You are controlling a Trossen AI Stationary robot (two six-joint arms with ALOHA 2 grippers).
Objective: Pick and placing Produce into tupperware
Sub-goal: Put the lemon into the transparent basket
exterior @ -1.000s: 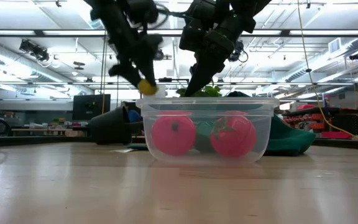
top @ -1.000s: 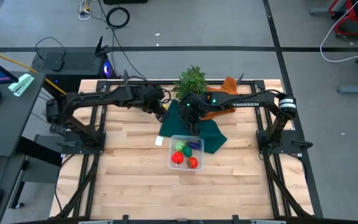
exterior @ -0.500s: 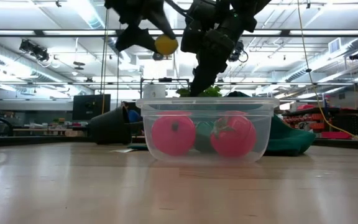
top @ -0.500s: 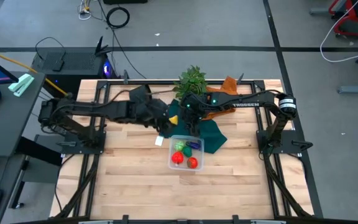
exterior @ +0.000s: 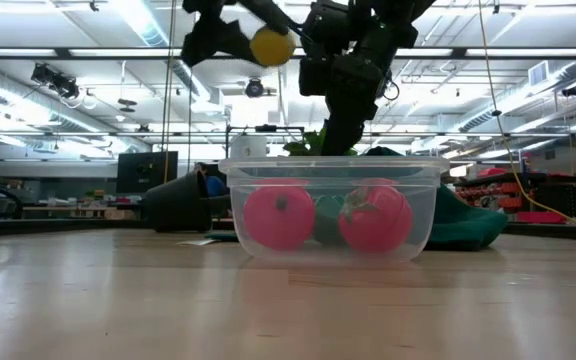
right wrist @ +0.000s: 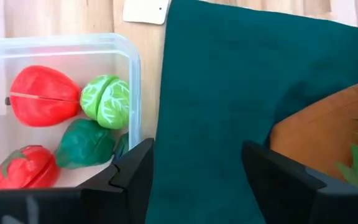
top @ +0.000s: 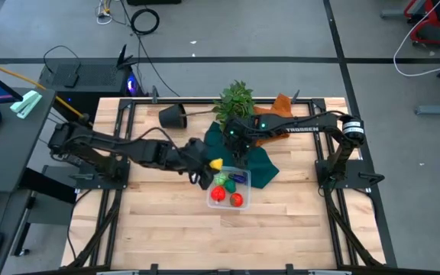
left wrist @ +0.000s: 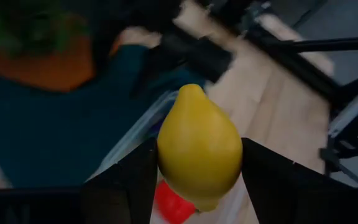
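My left gripper (top: 209, 166) is shut on a yellow toy lemon (top: 215, 163), held in the air beside the far left corner of the clear tupperware (top: 247, 192). In the low view the lemon (exterior: 270, 46) sits well above the tupperware's rim (exterior: 333, 162). Inside the tupperware lie a red fruit (right wrist: 42, 96), a pale green piece (right wrist: 107, 101), a dark green piece (right wrist: 82, 143) and a red tomato (right wrist: 17, 167). My right gripper (top: 239, 147) hangs open above the teal cloth (right wrist: 229, 81), just beyond the tupperware's far side, touching nothing. My left gripper pinches the lemon by its two sides (left wrist: 166, 155) between its fingers (left wrist: 126, 186), which lie across its widest part. The lemon is lifted clear, with its pointed tip (left wrist: 191, 90) facing away from the wrist.
A leafy potted plant (top: 235, 98) and an orange cloth (top: 283, 103) sit at the table's far edge behind the teal cloth. A dark pot (top: 173, 116) lies on its side at the far left. A small white block (right wrist: 146, 9) rests beside the tupperware. Bare wood spans the near half.
My left gripper has carried the lemon from near the plant toward the table's near edge, up to the tupperware's far left corner, rising well above the rim on the way. It has stayed shut on the lemon. My right gripper has kept nearly still.
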